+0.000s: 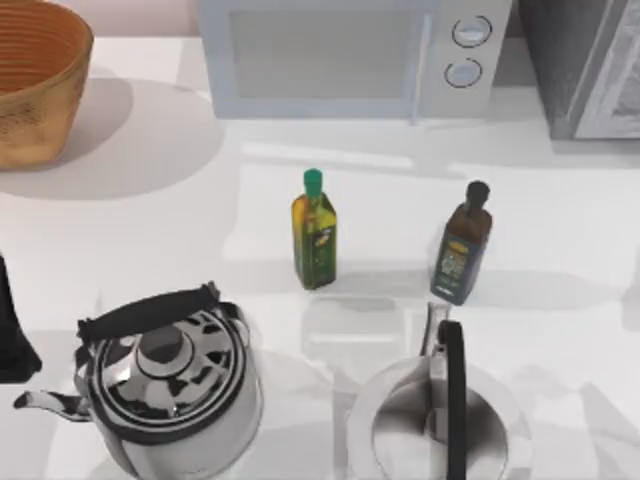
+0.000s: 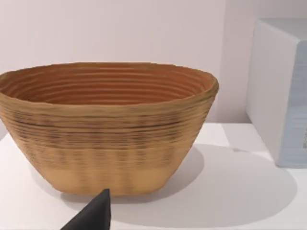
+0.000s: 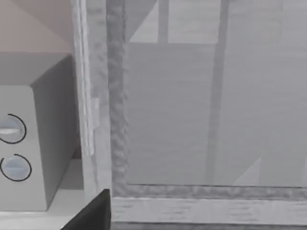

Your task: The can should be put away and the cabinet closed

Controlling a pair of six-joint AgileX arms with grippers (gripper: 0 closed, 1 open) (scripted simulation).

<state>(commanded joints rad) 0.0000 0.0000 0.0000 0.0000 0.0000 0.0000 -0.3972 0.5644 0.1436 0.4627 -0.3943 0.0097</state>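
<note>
The can is out of view. The grey cabinet (image 1: 590, 70) stands at the table's back right corner, beside the microwave. In the right wrist view its pale framed door (image 3: 192, 120) faces me close up, and a dark part of my right gripper (image 3: 93, 214) sits low in front of it. My left arm (image 1: 8, 330) rests at the table's left edge. A dark part of my left gripper (image 2: 96, 214) points at the wicker basket (image 2: 108, 129).
The wicker basket (image 1: 30, 80) is at the back left and a white microwave (image 1: 350, 55) at the back middle. A green-capped oil bottle (image 1: 314, 232) and a dark bottle (image 1: 463, 245) stand mid-table. Two steel kettles (image 1: 165, 385) (image 1: 435, 420) occupy the front.
</note>
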